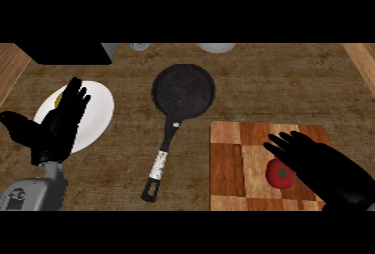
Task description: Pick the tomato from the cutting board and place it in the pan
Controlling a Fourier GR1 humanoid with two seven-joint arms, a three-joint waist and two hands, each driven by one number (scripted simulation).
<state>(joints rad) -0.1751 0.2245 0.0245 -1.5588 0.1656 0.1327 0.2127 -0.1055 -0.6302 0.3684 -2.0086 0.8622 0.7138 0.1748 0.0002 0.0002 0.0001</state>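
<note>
My right hand (322, 163), fingers released, hovers over the tomato (280, 174) on the cutting board (233, 163); grasp and transfer to pan (184, 91) remain.

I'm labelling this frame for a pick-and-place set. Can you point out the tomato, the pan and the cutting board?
tomato (279, 174), head view, on its red skin left of the robot hand.
pan (184, 91), head view, on the middle of its dark round base.
cutting board (228, 163), head view, on the bare wood near its left edge.
</note>
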